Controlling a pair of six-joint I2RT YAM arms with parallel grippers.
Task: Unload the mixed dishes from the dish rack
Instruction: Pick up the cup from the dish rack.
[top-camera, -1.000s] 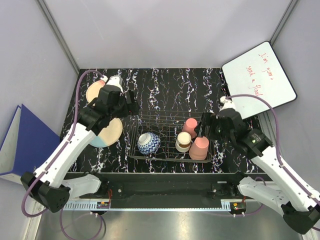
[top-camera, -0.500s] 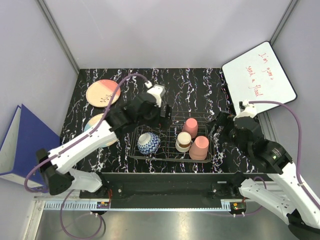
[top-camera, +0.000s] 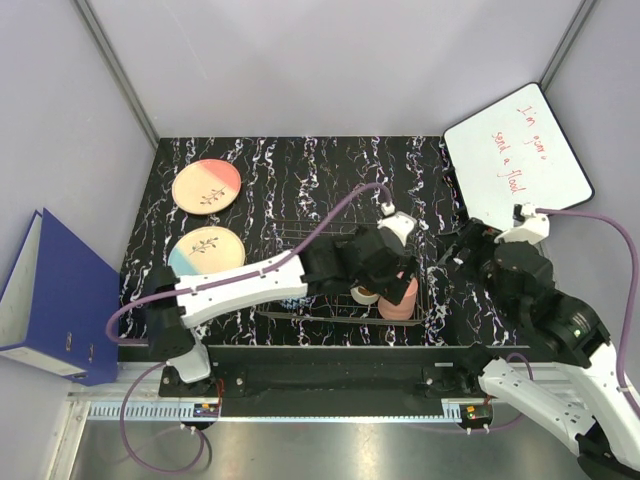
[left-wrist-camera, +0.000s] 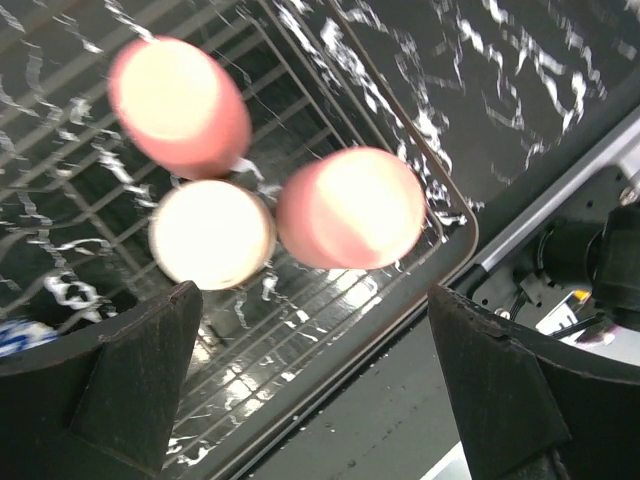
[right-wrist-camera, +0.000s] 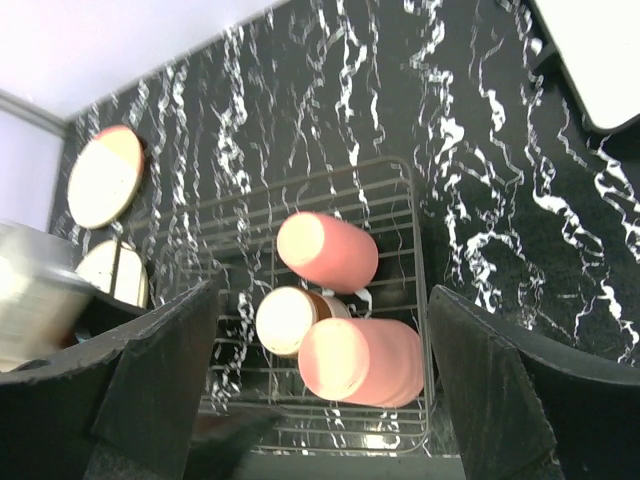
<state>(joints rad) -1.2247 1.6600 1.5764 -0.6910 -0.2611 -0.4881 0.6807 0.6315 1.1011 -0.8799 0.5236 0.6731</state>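
1. black marbled table (top-camera: 330, 170) boxed in by grey walls, whiteboard (top-camera: 520, 150) leaning at the right, blue binder (top-camera: 50, 290) off the left edge.
2. dish rack (top-camera: 300, 232) sits mid-table, near the arm bases. two plates are out of it, flat on the table to its left: pink/cream plate (top-camera: 206, 186) farther, light blue/cream plate (top-camera: 206, 250) nearer.
3. in the rack's right end we see far pink cup (left-wrist-camera: 180, 105), cream cup (left-wrist-camera: 212, 233) and near pink cup (left-wrist-camera: 350, 207). they're bunched tight and stand on end, long axes pointing up at the left wrist camera.
4. bowl (left-wrist-camera: 15, 335) is only a blue sliver at the edge of the left wrist view. the top view hides it under the arm.
5. left gripper (left-wrist-camera: 310, 300) reaches across the rack and hovers over the cups, jaws spread wide, nothing between them.
6. right gripper (right-wrist-camera: 322, 295) is off the rack's right end and looks farther from the cups. its jaws are also spread and empty.
7. we judge the left arm the nearer one. the near pink cup lies just ahead of its fingertips, roughly centred in the gap, so a drop along the cup's axis should bracket it.
8. likely snag — the cream cup just beside it could catch a finger.
9. progress: plates out, cups and bowl not yet.
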